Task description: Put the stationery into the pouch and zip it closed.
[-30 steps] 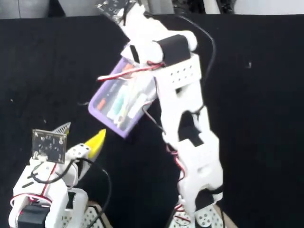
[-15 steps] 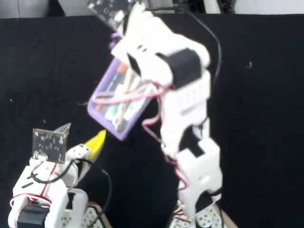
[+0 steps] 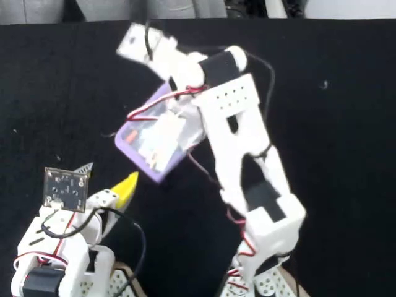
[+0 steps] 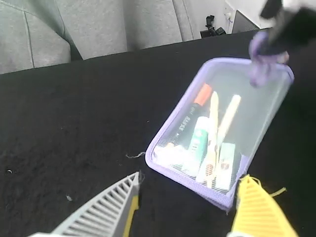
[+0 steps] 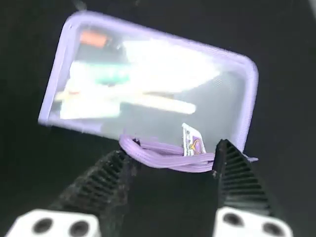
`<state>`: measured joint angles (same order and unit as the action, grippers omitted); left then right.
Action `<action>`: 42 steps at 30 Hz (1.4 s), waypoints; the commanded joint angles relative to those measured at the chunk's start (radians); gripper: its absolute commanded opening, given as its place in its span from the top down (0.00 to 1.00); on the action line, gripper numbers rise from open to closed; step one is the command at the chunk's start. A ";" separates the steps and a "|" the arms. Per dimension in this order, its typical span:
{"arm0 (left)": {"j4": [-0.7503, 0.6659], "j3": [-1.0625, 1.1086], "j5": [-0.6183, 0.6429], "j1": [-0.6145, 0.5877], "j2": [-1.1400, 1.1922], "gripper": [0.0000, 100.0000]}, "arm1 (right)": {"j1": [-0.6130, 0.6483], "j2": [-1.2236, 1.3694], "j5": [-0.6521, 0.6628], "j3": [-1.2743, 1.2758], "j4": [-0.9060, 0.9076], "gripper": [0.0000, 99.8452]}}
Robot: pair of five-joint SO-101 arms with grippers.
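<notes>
I assess the loading step as complete. The stationery, including an orange-capped marker and several pale sticks, lies inside the purple pouch and shows through its clear mesh face. I see no loose item on the black desk around it. The pouch lies flat on the desk, at an angle, between my two arms. My right tool stands over the pouch's far end. Its black jaws are well apart, and the purple loop fixed to that end, with a small printed tag beside it, lies across the gap between them. The jaws bracket the loop but do not clamp it. My left tool sits low at the pouch's near end. Its grey and yellow fingers are spread wide and hold nothing, and the pouch's near corner lies just beside the yellow fingertip. I cannot tell how far the zip is drawn, because the slider is not readable on the rim. I judge that closing the zip, or confirming it closed, is the remaining work. That step probably calls for one tool to pin the pouch while the other draws the pull along the rim.
</notes>
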<state>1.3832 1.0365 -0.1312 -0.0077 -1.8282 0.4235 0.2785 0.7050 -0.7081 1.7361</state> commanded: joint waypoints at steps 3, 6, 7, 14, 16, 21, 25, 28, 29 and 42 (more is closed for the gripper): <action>0.005 -0.004 -0.002 -0.008 0.003 0.69 | -0.006 -0.073 0.101 0.208 0.025 0.75; 0.005 -0.004 -0.002 -0.008 0.003 0.69 | -0.006 -0.041 0.140 0.283 0.025 0.75; 0.005 -0.004 -0.002 -0.008 0.003 0.69 | -0.006 -0.027 0.158 0.309 0.025 0.75; -0.003 0.027 -0.003 -0.008 0.003 0.69 | -0.006 0.050 0.224 0.412 0.028 0.75; -0.003 0.028 -0.003 -0.008 0.003 0.69 | -0.011 0.042 0.224 0.414 0.028 0.75; -0.005 0.028 -0.003 -0.008 0.003 0.69 | -0.028 -0.044 0.227 0.334 0.028 0.75; -0.021 0.033 -0.003 -0.008 0.003 0.69 | -0.035 -0.077 0.219 0.298 0.028 0.75; -0.023 0.027 -0.002 -0.008 0.003 0.70 | -0.074 -0.151 0.207 0.228 0.026 0.75; -0.026 0.024 -0.002 -0.008 0.002 0.72 | -0.083 -0.182 0.184 0.200 0.025 0.75; -0.104 -0.093 0.028 -0.008 0.000 0.97 | -0.160 -0.559 -0.192 0.047 0.023 0.98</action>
<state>1.2973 1.0349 -0.1312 -0.0077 -1.8282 0.3237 -0.1527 0.6114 -0.6114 1.7361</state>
